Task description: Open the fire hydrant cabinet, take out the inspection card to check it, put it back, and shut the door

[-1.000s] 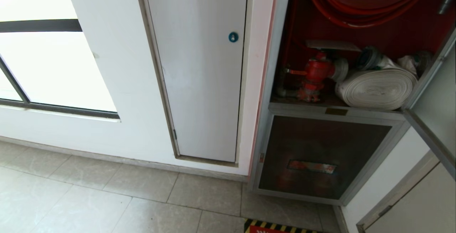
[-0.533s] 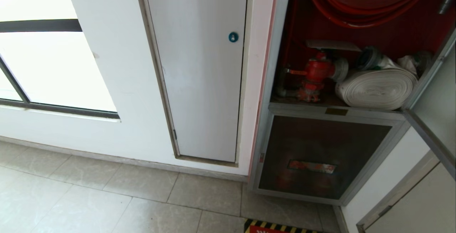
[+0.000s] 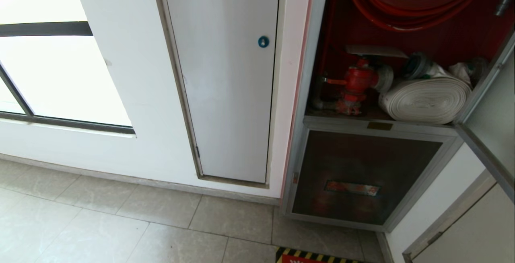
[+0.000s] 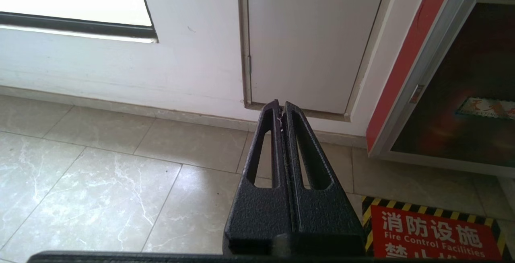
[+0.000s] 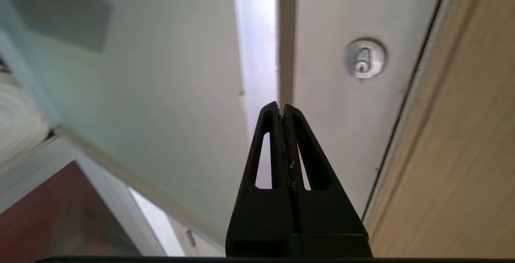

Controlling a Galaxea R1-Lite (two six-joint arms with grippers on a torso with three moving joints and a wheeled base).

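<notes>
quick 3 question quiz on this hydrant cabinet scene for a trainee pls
1. True or false: the door of the fire hydrant cabinet stands open.
2. What lies right of the red valve on the shelf? A) white rolled hose B) a bucket C) an extinguisher
3. In the wrist views, how do the left gripper and right gripper stand?

Key: 1 true. 2 A, the white rolled hose. 3 both shut and holding nothing; the right one faces the door's edge.

Both grippers are textured black, tapered, with slotted cutouts.
</notes>
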